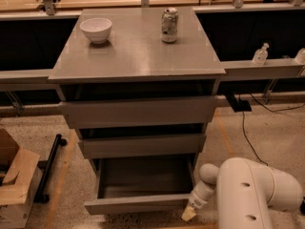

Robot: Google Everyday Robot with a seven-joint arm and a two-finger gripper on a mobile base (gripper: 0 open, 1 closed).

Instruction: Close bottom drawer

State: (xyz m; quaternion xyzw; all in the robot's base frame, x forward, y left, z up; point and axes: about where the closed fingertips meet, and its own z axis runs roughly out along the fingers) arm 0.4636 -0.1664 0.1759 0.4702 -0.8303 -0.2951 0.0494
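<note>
The bottom drawer [138, 205] of the grey cabinet is pulled out, an empty shallow box with a flat front panel at the lower middle of the camera view. Above it are the middle drawer [142, 145] and the tall top drawer [140, 111], both nearly shut. My white arm [252, 192] comes in from the lower right. My gripper [189, 214] is at the right end of the bottom drawer's front panel, right by its corner.
A white bowl [96, 30] and a drinks can [169, 25] stand on the cabinet top [138, 56]. A cardboard box [14, 182] and a black bar [47, 168] lie on the floor at left. Cables [248, 132] run over the floor at right.
</note>
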